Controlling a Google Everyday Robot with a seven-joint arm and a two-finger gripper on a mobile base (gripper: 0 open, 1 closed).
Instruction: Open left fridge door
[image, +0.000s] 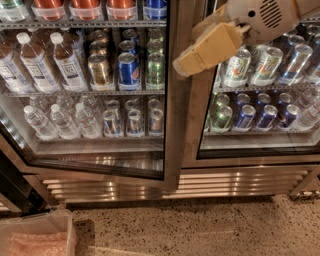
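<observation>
One door, the left fridge door (172, 145), was found slightly ajar, its lower edge angled out over speckled floor (200, 225) beside a plastic bin (67, 227), and the gripper (186, 64) was seen against its right stile, grip state undeterminable.

- I saw white-capped bottles of brown drink (65, 62) on a left shelf, with a gold can (99, 70), a blue can (128, 70) and a green can (155, 70) beside them.
- Small water bottles (60, 120) stood on the shelf below.
- The right glass door (260, 150) showed mostly cans (265, 62); the gripper (200, 52) hung just in front of its left edge, high up.
- A clear plastic bin (37, 237) sat on the speckled floor (200, 230) at lower left.
</observation>
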